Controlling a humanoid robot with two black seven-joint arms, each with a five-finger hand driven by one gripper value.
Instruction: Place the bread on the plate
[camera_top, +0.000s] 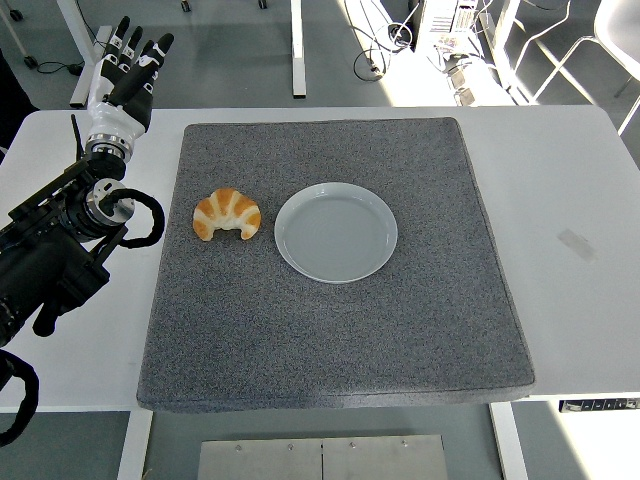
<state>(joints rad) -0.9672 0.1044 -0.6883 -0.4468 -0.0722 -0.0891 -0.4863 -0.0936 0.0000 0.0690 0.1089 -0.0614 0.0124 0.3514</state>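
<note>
A golden croissant (228, 214) lies on the grey mat (330, 330), just left of a pale grey plate (336, 232) near the mat's middle. The two do not touch. My left hand (130, 70) is raised over the table's far left corner, well behind and left of the croissant. Its fingers are spread and it holds nothing. The left arm (60, 250) comes in along the left edge. The right arm is out of view.
The mat lies on a white table (570, 190). Beyond the far edge there are table legs (297, 50), cables and chair legs on the floor.
</note>
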